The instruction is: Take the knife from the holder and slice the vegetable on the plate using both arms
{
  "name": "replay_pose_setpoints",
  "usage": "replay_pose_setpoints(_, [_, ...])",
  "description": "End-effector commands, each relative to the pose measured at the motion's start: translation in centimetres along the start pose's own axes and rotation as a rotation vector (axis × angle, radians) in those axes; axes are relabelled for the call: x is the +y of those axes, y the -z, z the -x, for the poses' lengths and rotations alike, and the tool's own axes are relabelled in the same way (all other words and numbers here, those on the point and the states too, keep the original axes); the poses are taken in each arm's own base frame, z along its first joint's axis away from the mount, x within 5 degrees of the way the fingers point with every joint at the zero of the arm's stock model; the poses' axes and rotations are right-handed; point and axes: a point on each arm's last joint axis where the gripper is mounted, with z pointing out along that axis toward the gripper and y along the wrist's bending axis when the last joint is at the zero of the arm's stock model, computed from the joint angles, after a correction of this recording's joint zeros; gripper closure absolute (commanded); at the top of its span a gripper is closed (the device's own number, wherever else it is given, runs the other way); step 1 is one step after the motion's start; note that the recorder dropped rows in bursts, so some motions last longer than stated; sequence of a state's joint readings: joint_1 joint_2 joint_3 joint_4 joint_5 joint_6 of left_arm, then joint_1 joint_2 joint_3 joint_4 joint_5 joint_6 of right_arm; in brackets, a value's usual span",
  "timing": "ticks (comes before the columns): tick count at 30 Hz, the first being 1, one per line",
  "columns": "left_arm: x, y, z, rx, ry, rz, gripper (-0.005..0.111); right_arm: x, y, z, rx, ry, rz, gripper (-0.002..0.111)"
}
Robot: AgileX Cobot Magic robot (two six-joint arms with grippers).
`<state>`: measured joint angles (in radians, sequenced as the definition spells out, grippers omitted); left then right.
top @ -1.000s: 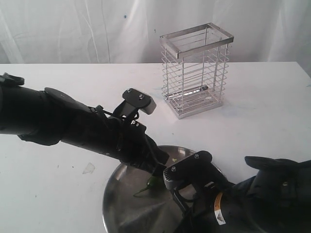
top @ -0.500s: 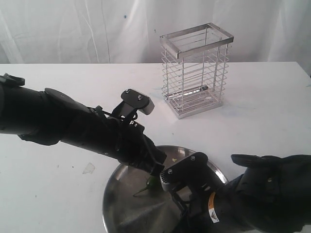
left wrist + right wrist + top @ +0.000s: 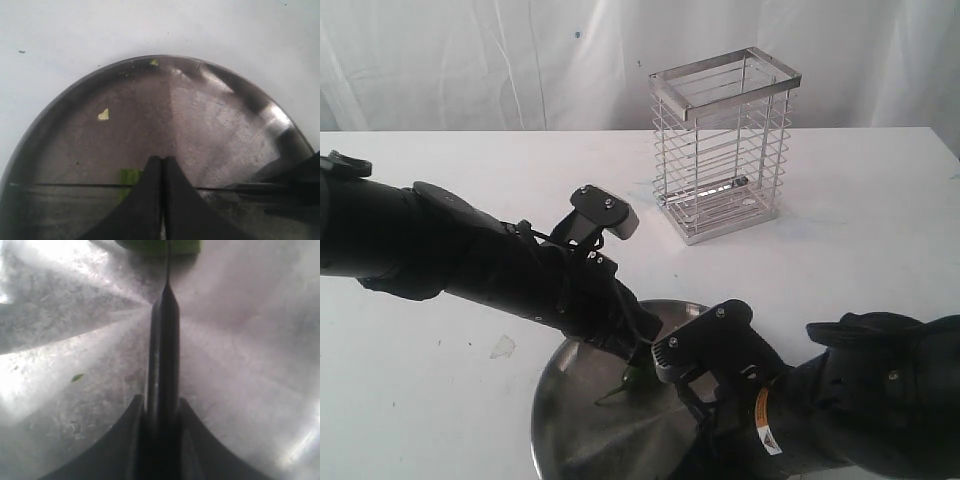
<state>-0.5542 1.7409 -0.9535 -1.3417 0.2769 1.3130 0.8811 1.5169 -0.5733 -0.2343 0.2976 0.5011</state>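
The plate (image 3: 553, 405) lies at the table's front, and the vegetable (image 3: 636, 378) shows on it as a small green piece. My left gripper (image 3: 163, 161) is shut, its tips above the plate right beside and over the green vegetable (image 3: 129, 177). The knife's blade (image 3: 60, 185) shows as a thin dark line running across the plate (image 3: 215, 115) through the vegetable. My right gripper (image 3: 160, 407) is shut on the knife's black handle (image 3: 166, 345); the blade edge runs into the vegetable (image 3: 160, 245). The holder (image 3: 722, 145) stands behind with a small silver and black thing in it.
Small pale green bits (image 3: 103, 115) lie on the plate's far part. A clear scrap (image 3: 503, 346) lies on the white table left of the plate. Both arms, the left (image 3: 440, 255) and the right (image 3: 860, 400), crowd over the plate. A white curtain hangs behind.
My right arm slid slightly left, then back right and a little up, moving the knife along the vegetable. The left arm has barely moved.
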Motion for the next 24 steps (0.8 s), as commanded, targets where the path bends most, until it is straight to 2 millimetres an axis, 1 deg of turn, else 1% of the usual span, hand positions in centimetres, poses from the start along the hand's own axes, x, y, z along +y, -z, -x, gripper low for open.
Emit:
replay_pose_setpoints(1, [-0.50, 0.02, 0.15, -0.004, 0.003, -0.037, 0.103, -0.29, 0.30, 0.38, -0.020, -0.012, -0.025, 0.108])
replay_pose_setpoints(24, [-0.43, 0.02, 0.15, -0.005, 0.003, -0.030, 0.103, -0.04, 0.30, 0.47, -0.031, -0.023, 0.003, 0.108])
